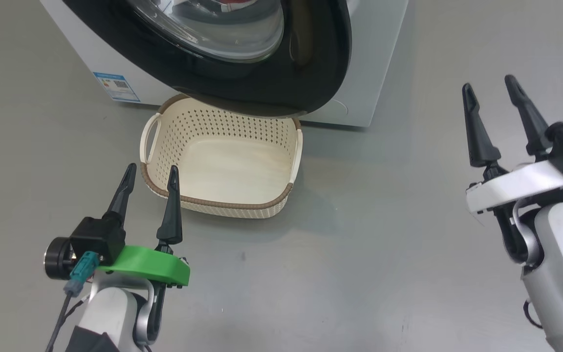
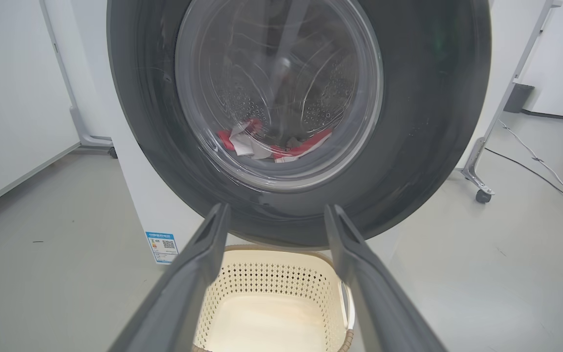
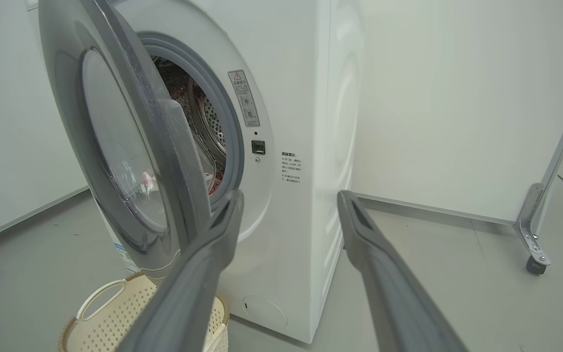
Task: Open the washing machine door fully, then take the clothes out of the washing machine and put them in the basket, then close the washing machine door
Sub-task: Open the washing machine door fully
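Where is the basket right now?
In the head view, the basket sits in front of the washing machine, partly under its door, just beyond the left hand.

Quantities in view:

- washing machine (image 1: 374, 73): one unit.
- washing machine door (image 1: 262, 93): one, fitted with one glass window (image 1: 213, 29).
- blue sticker (image 1: 117, 87): one.
- basket (image 1: 223, 208): one, with two loop handles (image 1: 142, 139).
- Tools: two, the left tool (image 1: 152, 168) and the right tool (image 1: 488, 83); each carries two dark fingers (image 1: 171, 205), four in total.
- clothes (image 2: 281, 144): one red-and-white heap behind the glass; the number of separate pieces cannot be determined.
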Motion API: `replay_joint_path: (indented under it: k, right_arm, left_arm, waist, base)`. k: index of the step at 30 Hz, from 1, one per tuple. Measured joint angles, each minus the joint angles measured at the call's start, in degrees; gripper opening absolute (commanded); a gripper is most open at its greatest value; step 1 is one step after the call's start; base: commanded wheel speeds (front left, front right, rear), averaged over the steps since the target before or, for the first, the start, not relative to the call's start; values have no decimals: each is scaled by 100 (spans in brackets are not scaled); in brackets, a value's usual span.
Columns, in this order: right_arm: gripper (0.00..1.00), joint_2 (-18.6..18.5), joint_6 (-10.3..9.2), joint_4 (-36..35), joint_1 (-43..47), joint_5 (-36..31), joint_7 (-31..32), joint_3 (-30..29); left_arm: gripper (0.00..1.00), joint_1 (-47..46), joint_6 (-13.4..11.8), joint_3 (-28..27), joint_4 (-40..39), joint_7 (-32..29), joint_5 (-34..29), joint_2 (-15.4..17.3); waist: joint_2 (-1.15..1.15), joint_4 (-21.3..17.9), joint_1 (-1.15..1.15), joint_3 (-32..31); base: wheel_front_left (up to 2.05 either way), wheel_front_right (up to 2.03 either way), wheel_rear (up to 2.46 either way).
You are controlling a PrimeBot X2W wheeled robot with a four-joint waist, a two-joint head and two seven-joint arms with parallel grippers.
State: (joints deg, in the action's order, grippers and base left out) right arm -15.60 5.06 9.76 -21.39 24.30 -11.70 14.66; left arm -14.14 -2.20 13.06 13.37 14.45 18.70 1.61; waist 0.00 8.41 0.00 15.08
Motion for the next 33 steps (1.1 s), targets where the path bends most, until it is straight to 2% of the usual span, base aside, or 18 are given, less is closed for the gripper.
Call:
replay_joint_path:
  k: [11, 18, 19, 20, 21, 33]
  right_arm:
    - [100, -253, 97, 79, -1296, 38, 513, 31]
    - [100, -255, 144, 311, -1983, 315, 847, 36]
    - [77, -221, 145, 375, -2054, 480, 915, 12]
    - [34, -166, 152, 432, -2106, 645, 976, -14]
    - [0, -166, 152, 432, -2106, 645, 976, -14]
    - [0, 527, 159, 1310, -2864, 2686, 2138, -711]
  left_arm:
    - [100, -283, 0, 156, -97, 0, 142, -2]
    - [100, -419, -1, 223, -109, 0, 222, -3]
    - [100, -439, -1, 245, -108, 0, 257, -3]
    - [100, -464, -1, 266, -108, 0, 298, -3]
    - [100, -464, -1, 266, -108, 0, 298, -3]
    - [100, -521, -35, 378, -92, 0, 415, -8]
  waist:
    - [0, 245, 0, 476]
    - [0, 436, 0, 717]
    - [0, 466, 0, 744]
    - [0, 496, 0, 769]
    - [0, 496, 0, 769]
    - [0, 755, 0, 955]
  base:
    - [0, 0, 0]
    - [0, 0, 0]
    - [0, 0, 0]
    - [0, 0, 0]
    - [0, 0, 0]
    - [0, 0, 0]
